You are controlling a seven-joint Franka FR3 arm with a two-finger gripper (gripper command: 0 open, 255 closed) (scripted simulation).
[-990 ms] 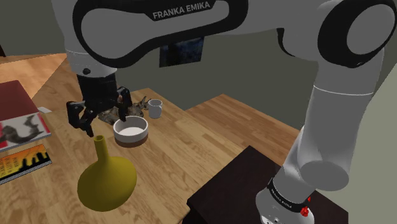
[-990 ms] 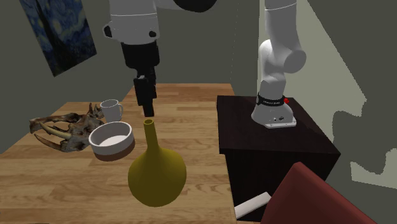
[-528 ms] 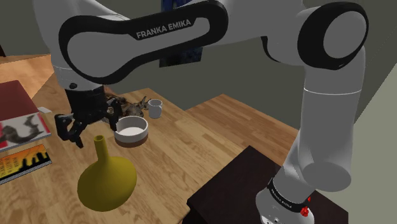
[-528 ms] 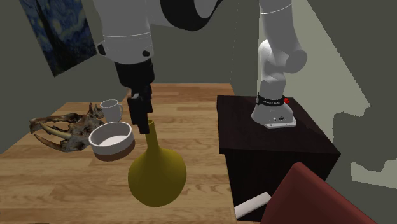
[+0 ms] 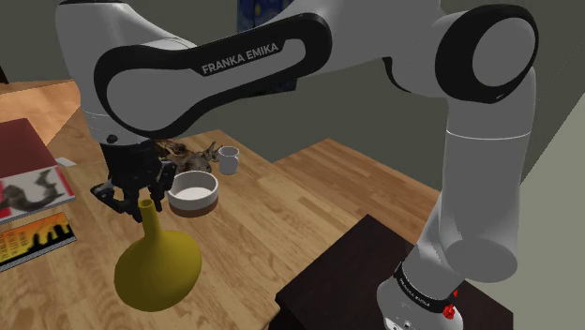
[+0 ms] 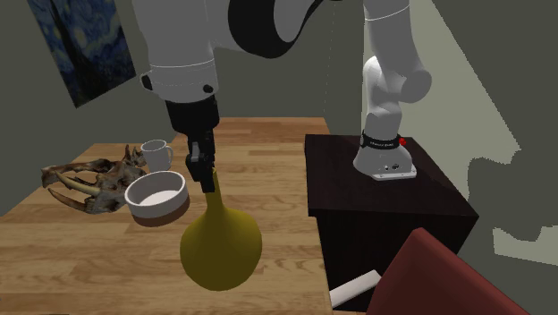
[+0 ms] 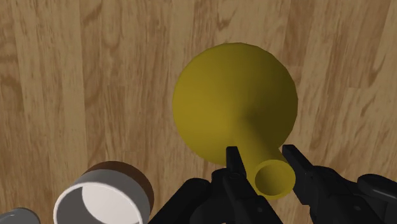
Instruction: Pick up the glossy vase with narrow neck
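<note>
A glossy mustard-yellow vase (image 5: 157, 267) (image 6: 221, 246) with a round belly and a narrow neck stands upright on the wooden table (image 5: 272, 220) (image 6: 268, 170). My black gripper (image 5: 142, 202) (image 6: 204, 172) has come straight down onto the top of the neck. In the wrist view the two fingers (image 7: 233, 159) sit on either side of the neck near the vase's (image 7: 235, 102) open mouth, with a gap visible, so the gripper (image 7: 263, 159) is not yet shut on the neck. The vase's base still rests on the table.
A white bowl with a brown base (image 5: 192, 192) (image 6: 156, 197) (image 7: 102, 200) stands close beside the vase, with a small white mug (image 5: 228, 159) (image 6: 156, 154) and an animal skull (image 6: 89, 183) behind it. Books (image 5: 28, 202) lie at the shoulder view's left. The dark stand (image 6: 384, 192) borders the table.
The gripper has moved down from above and beside the vase's mouth onto the neck, and its fingers are still open around it. The vase has not moved.
</note>
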